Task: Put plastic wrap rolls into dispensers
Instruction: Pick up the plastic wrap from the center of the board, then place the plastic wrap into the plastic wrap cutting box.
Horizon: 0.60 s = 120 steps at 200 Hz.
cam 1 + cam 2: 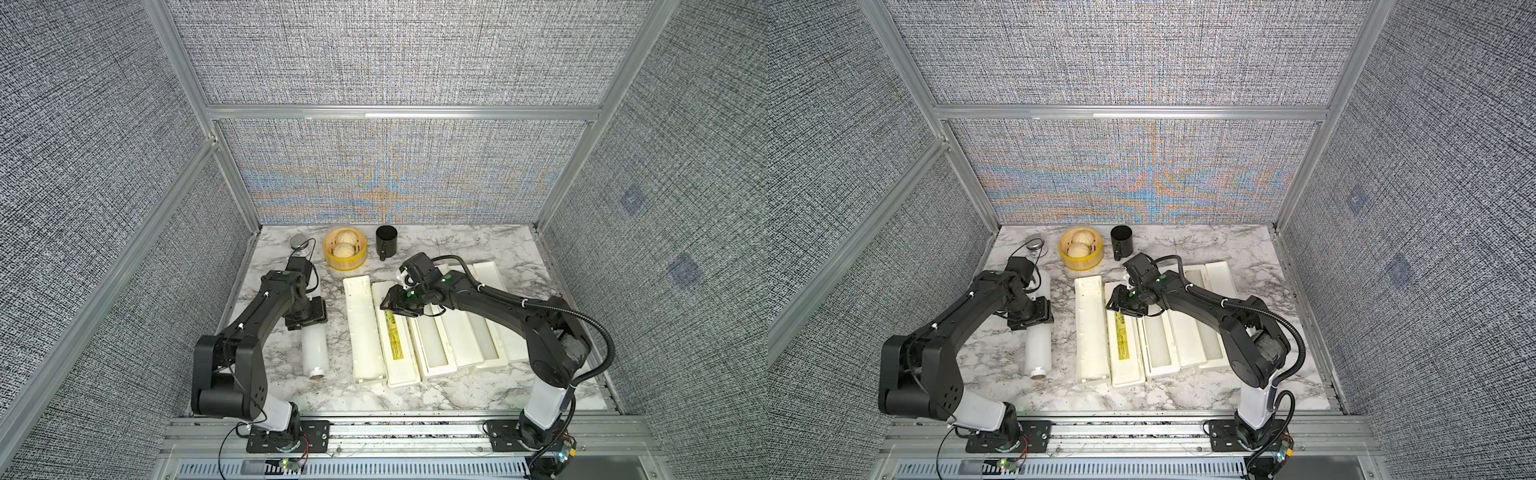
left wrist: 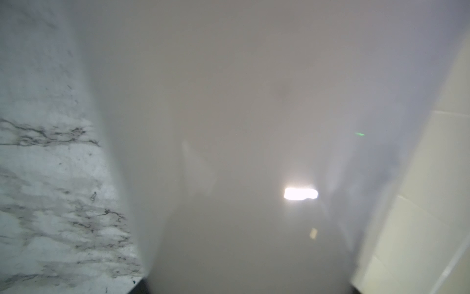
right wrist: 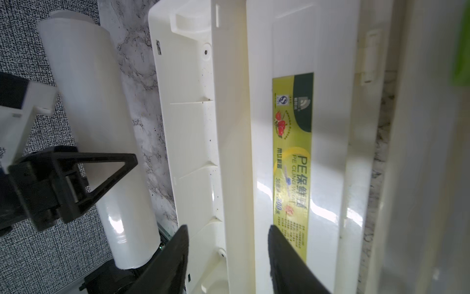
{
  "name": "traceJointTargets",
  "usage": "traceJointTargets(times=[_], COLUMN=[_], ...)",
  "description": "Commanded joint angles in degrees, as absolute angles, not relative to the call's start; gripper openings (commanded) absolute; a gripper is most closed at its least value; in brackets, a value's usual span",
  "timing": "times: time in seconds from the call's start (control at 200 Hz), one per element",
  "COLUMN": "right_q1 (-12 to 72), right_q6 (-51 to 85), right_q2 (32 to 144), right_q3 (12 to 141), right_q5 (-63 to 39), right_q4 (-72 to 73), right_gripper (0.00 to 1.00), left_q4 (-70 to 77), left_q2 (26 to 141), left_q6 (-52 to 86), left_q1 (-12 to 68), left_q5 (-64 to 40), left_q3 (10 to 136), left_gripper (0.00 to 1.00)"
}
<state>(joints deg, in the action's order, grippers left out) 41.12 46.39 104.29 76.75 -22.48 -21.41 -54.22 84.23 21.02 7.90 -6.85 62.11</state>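
Right wrist view shows the roll (image 3: 101, 127) held up off the counter (image 3: 142, 63), just beside the open dispenser (image 3: 193, 127) and parallel to it, not yet in any trough. The left end effector (image 1: 306, 321) sits over the roll near mid-length, with one black finger (image 3: 101, 155) against its side. The roll is clamped, not only straddled. The right end effector (image 3: 229, 254) has its jaws spread over the far end of the dispenser. It sits astride the seam between the ribbed half and the half bearing the yellow label (image 3: 292, 152), pinching nothing that I can see.

The roll should handle as a stiff, fairly light rod. Its cardboard core (image 1: 317, 377) keeps it straight, but the glossy film is likely slick and could dent or scuff under hard pressure. Being long, it would tip if taken near an end. A firm, moderate hold across the middle looks best, with the roll kept level and parallel to the trough when lowered.
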Motion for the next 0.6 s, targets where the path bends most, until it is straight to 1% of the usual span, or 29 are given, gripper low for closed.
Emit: traceJointTargets(times=[0.0,0.185,0.3,0.42,0.595], right_q1=[40.7,40.1,39.5,38.5,36.6], right_q6=[46.0,45.8,45.1,44.6,44.3], right_q2=[103.6,102.2,100.1,97.6,93.7], right_q3=[76.4,75.3,73.8,71.2,66.8], right_q5=[-23.2,-23.5,-23.4,-23.2,-23.6], right_q4=[-20.6,-20.5,-20.3,-20.1,-19.4], right_gripper=[0.53,0.53,0.53,0.53,0.53], left_q4=[-57.4,-54.6,-53.8,-50.0,-48.4], left_q2=[80.8,78.1,79.8,82.9,88.8], left_q6=[25.4,33.6,37.0,40.9,42.4], left_q1=[8.6,12.2,16.9,21.7,27.9], left_q5=[-11.1,-16.4,-14.9,-15.1,-10.8], left_q3=[63.9,66.4,69.2,69.8,72.3], left_gripper=[0.54,0.55,0.55,0.55,0.55])
